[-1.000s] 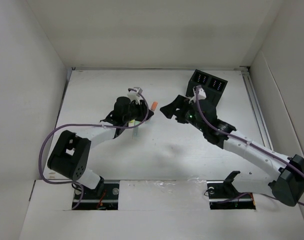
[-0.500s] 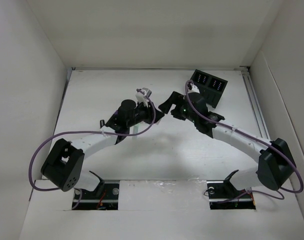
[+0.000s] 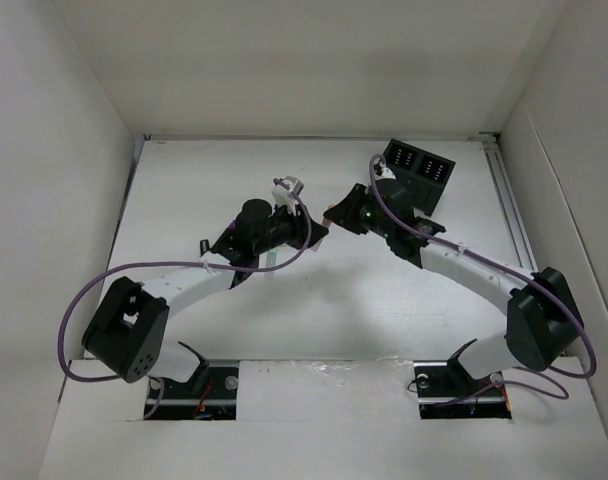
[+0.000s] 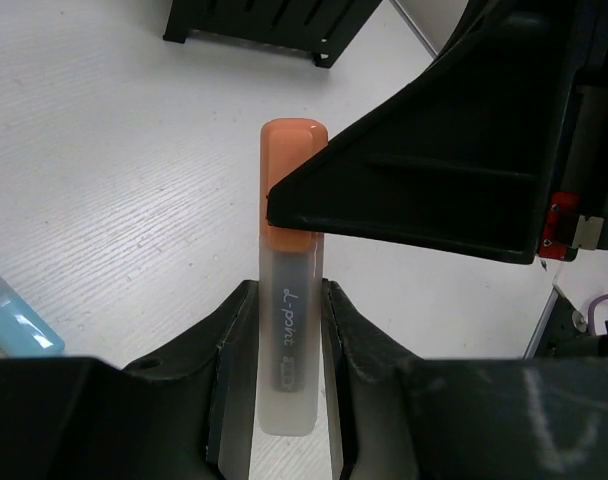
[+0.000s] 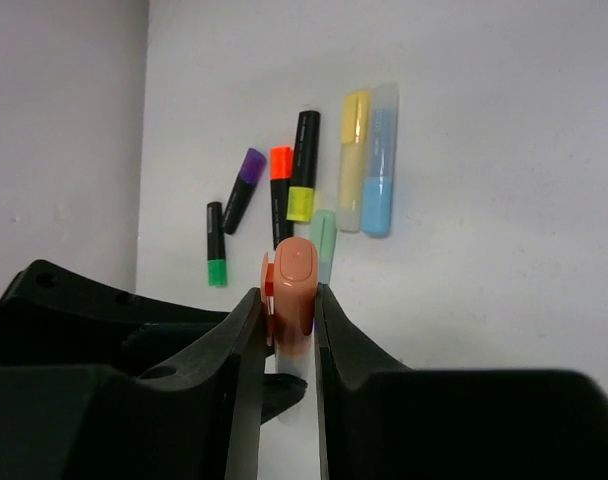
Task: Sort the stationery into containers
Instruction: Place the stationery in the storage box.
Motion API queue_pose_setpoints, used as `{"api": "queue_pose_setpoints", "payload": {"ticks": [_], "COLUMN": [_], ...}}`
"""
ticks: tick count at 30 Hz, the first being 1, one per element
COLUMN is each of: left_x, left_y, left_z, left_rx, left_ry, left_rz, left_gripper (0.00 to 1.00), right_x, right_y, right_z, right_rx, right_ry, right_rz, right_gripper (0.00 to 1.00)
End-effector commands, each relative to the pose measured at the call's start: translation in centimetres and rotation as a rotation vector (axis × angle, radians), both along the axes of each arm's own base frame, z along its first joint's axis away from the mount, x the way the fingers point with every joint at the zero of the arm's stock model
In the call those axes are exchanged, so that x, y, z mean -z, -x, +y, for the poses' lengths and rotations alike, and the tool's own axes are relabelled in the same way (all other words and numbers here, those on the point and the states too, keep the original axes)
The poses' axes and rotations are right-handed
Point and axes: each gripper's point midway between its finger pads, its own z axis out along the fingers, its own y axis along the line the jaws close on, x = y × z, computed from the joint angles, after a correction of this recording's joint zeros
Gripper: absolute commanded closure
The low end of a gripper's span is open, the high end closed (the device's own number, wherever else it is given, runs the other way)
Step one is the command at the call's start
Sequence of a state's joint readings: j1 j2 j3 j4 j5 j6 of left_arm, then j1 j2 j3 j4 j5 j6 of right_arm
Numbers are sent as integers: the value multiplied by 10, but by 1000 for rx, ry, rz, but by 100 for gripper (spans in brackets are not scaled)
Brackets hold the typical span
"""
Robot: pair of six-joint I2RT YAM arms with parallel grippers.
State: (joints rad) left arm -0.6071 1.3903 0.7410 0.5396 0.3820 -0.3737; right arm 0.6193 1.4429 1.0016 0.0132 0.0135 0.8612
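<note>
An orange-capped marker [image 4: 289,330] with a frosted body hangs above the table between both grippers. My left gripper [image 4: 284,340] is shut on its body. My right gripper [image 5: 287,320] is shut on its orange cap [image 5: 295,285], one jaw on each side. In the top view the two grippers meet at mid-table, left [image 3: 306,228] and right [image 3: 338,214]. The black container [image 3: 416,170] stands behind the right gripper. More stationery lies on the table: pastel yellow [image 5: 353,160], pastel blue [image 5: 379,165] and pastel green [image 5: 323,240] markers, and several black ones [image 5: 303,170].
White walls close in the table at the left, back and right. A purple cable loops off each arm. A pale blue marker [image 4: 14,325] lies just left of my left gripper.
My right gripper has swung left to the marker held by the left gripper and shut on its orange cap. The left arm shifted slightly right at first, then held still.
</note>
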Motion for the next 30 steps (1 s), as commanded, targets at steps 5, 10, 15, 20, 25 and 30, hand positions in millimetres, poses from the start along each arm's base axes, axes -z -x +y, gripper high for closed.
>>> {"api": "queue_pose_setpoints", "payload": {"ticks": [5,10,15,20,25,30], "left_x": [-28,-28,-41,-40,-34,-29], "left_y": [5,3,1,-7,-20,-28], "left_z": [-4,-1,13,27,39,48], "left_rx": [45,24,-54,-150,-249,-326], "left_ry": [52,39,43,15,-32,-63], "left_rz": [-81,-69,-103,-98,-57,-24], "left_gripper": [81,51,45,45,46,46], "right_x": [-39,-50,-80,-96,-87,-68], "right_y": [-17,-34,-71,-116,-164,-196], "right_z": [9,-19,-67,-141,-213,-232], "right_rx": [-9,108,258,498,781,871], "right_ry": [-74,-54,-45,-2,98,233], "right_rz": [-94,-148,-216,-257,-240,-189], "right_gripper": [96,99,100,100,100,100]}}
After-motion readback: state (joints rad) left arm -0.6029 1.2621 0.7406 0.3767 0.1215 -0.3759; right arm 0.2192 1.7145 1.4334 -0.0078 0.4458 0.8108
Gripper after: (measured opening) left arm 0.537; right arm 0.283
